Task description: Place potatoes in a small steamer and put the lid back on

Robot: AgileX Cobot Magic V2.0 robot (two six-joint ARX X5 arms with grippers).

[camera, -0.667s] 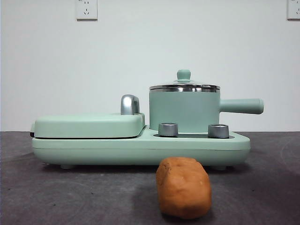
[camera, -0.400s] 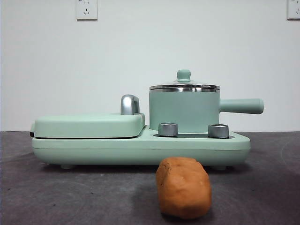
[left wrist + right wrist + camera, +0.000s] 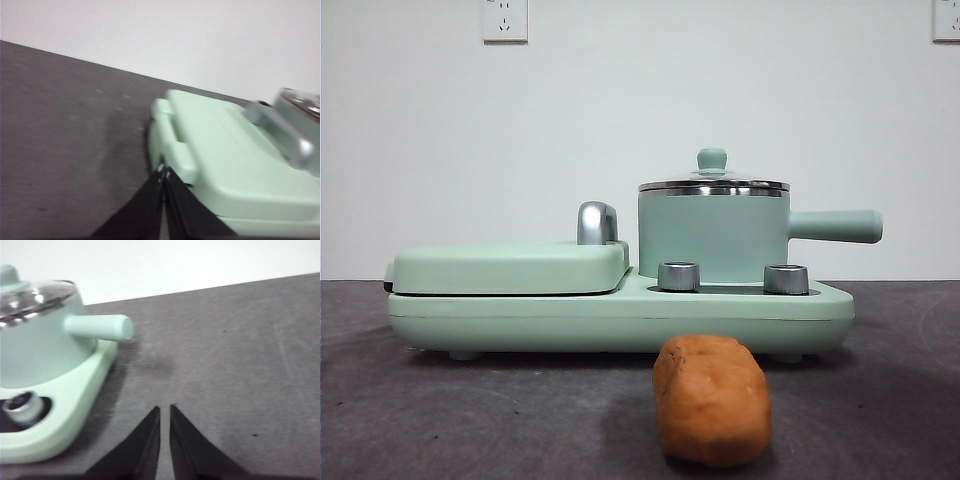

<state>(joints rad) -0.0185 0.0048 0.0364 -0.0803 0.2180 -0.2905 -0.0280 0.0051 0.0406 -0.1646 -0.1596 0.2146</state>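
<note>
While lid covers steamer, potato outside

You see very little of the robot's body here. The left pincer shows as two matte black jaws, flat-faced wedges that are broad at the base and taper to fine tips, with a small pale fleck at each tip. The right pincer looks the same: two plain black tapering blades with smooth, unmarked faces and sharp pointed ends. You can make out no cables, screws or lettering on either.
</note>
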